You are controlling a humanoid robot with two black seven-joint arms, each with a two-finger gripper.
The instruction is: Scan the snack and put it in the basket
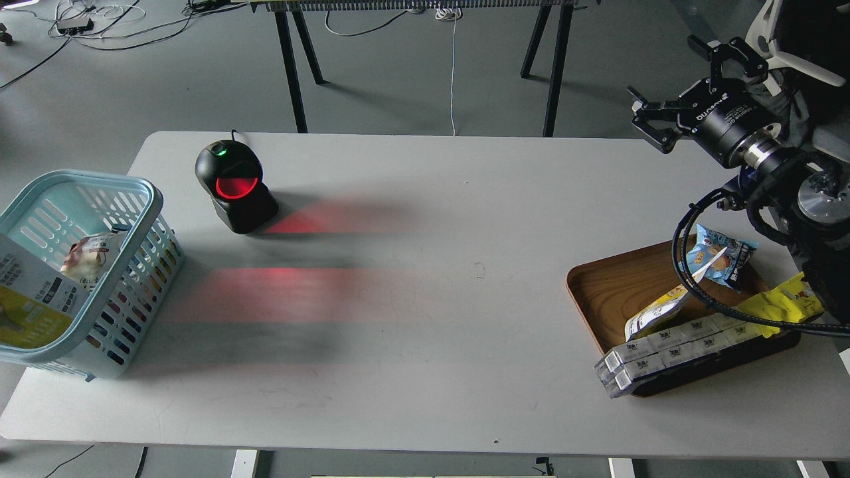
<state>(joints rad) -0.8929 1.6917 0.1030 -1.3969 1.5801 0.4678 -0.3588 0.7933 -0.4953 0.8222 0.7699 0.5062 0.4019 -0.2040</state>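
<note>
The snack [654,313], a small pouch with a white printed end and a yellow body, lies flat in the brown wooden tray [597,292] at the right. Its print is too small to read. The light blue basket [143,199] stands at the table's left edge. My right gripper [674,89] hangs open and empty above the table's far right corner, well above and behind the tray. A black cable from my right arm loops over the tray. My left gripper is out of view.
A black scanner [234,186] with a red glowing window stands at the back left, casting red light on the table. The basket holds a large white and yellow pack [30,299] and a pale packet [86,255]. The tray also holds a blue packet [720,255], a yellow wrapper [783,302] and white boxes [671,352].
</note>
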